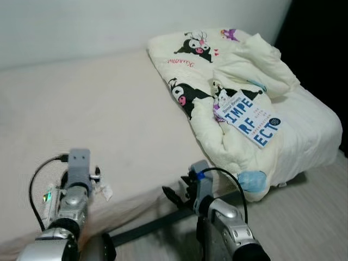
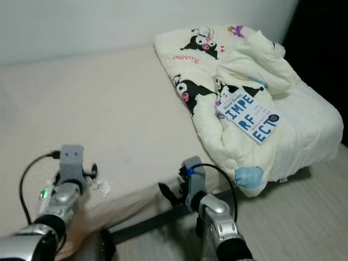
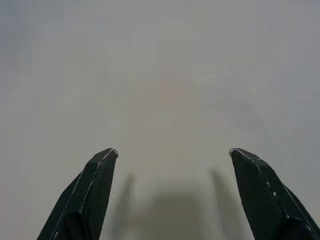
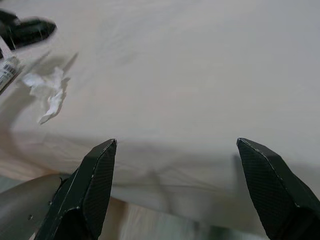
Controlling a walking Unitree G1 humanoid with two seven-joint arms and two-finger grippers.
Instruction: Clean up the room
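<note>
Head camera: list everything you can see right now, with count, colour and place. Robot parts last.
Bed: one, beige sheet, across the view against the wall.
Comforter: one, cream with black cartoon figures, bunched on the bed's right end.
Book: one, white and blue cover, lying on the comforter.
Crumpled tissue: one, white, on the sheet near the front edge, by the left arm.
Floor: pale wood, lower right.
Wall: white, behind the bed.
Left gripper: fingers open, over the bare sheet.
Right gripper: fingers open, at the bed's front edge.
</note>
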